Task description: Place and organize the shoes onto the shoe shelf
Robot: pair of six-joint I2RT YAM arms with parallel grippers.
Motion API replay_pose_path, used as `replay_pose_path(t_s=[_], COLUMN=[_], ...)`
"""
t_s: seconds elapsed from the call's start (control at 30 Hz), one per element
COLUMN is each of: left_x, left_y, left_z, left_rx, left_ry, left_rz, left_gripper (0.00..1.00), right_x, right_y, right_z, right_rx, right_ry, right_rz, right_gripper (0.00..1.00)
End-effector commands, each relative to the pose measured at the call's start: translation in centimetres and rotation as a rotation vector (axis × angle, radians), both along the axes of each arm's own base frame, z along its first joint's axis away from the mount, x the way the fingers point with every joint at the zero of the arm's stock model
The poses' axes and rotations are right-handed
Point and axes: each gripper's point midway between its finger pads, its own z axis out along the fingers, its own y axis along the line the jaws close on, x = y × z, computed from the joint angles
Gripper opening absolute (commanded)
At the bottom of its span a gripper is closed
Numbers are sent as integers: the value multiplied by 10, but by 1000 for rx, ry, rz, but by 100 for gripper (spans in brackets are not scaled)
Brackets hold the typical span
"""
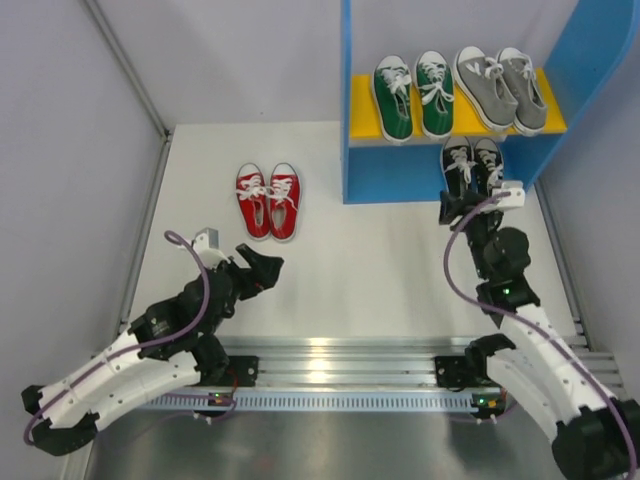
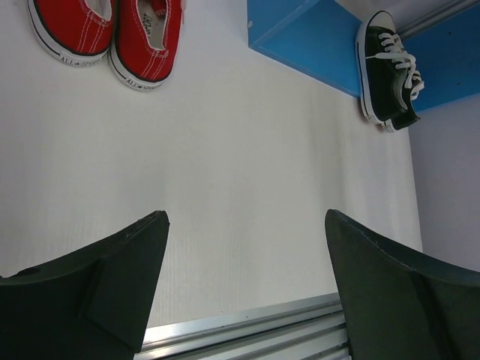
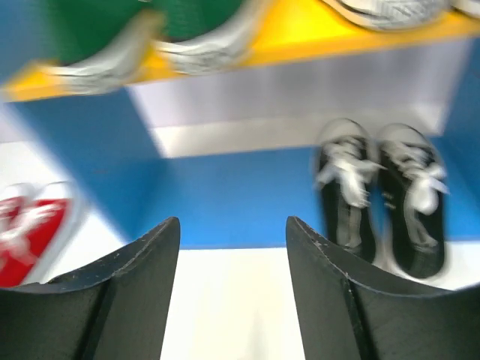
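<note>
**Three pairs shelved, red pair left to go**

Starting nearest the arms: the left gripper (image 1: 262,268) is held wide open over the bare table (image 1: 350,270) with nothing between its fingers. The right gripper (image 1: 455,208) is seen with its jaws parted about halfway and empty, well above and short of the black shoes (image 1: 472,165).

A bit further out, the red shoes (image 1: 268,200) are parked side by side on the table, left of the shelf (image 1: 347,100) and not yet put away. The black pair is set on the bottom level, right side. Up on the yellow board (image 1: 365,112), the green shoes (image 1: 413,95) and grey shoes (image 1: 500,88) are lined up.

So the black pair looks freshly dealt with, and the red pair is probably next. A reach forward by the left arm would be needed, then a grab and a slide into the bottom-left slot.

Hard to make out:
- The right wrist view is badly blurred.
- The back of the bottom level is hidden under the board.
- The red pair is cut off in the left wrist view.
</note>
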Motion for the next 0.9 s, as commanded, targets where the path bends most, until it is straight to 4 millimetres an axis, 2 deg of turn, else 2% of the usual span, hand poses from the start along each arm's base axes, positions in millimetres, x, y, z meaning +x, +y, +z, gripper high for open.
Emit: replay_pose_path(t_s=[0.0, 0.03, 0.07, 0.13, 0.17, 0.23, 0.27, 0.33, 0.37, 0.4, 0.43, 0.5, 0.53, 0.57, 0.7, 0.73, 0.77, 0.8, 0.83, 0.87], left_x=[7, 8, 9, 13, 16, 19, 21, 22, 23, 23, 22, 19, 17, 14, 6, 5, 3, 0, -2, -3], left_y=[3, 1, 0, -5, -5, -9, -10, -10, -10, -7, -5, 2, 5, 9, 29, 33, 36, 41, 43, 44], left_z=[14, 13, 12, 4, 2, -4, 2, 6, 14, 21, 23, 32, 34, 34, 43, 43, 43, 43, 44, 42], left_rx=[37, 46, 59, 99, 122, 161, 158, 160, 150, 136, 135, 110, 100, 101, 72, 69, 65, 56, 46, 41], left_ry=[-38, -33, -33, -16, -14, 6, 0, -6, -20, -37, -41, -62, -66, -64, -87, -85, -85, -86, -88, -87], left_rz=[22, 16, 16, 12, 18, 19, 21, 25, 28, 33, 37, 45, 52, 54, 86, 97, 100, 105, 106, 104], left_gripper=[91, 92, 92, 92, 92, 92, 91, 91, 91, 91, 91, 91, 91, 91, 91, 91, 91, 91, 91, 91], right_x=[-43, -52, -66, -78, -87, -90, -92, -93, -92, -88, -85, -75, -67, -58, -27, -17, -6, 0, 11, 19], right_y=[33, 41, 60, 77, 95, 113, 134, 159, 183, 192, 203, 226, 239, 254, 307, 322, 332, 341, 353, 362], right_z=[-18, -17, -10, -10, -15, -13, -28, -36, -41, -43, -35, -40, -24, -44, -39, -18, -39, -41, -25, -45], right_rx=[-43, -40, -31, -22, -25, -20, -47, -71, -87, -98, -85, -53, -23, -62, -49, -18, -50, -36, -12, -26], right_ry=[82, 82, 60, 65, 70, 53, 89, 106, 115, 115, 95, 89, 69, 116, 125, 94, 132, 146, 126, 158], right_rz=[124, 153, 228, 287, 342, 379, 425, 478, 507, 502, 506, 505, 501, 503, 513, 510, 487, 477, 471, 453], right_gripper=[59, 62, 63, 65, 66, 66, 66, 66, 66, 67, 67, 67, 67, 68, 68, 68, 68, 69, 69, 69])
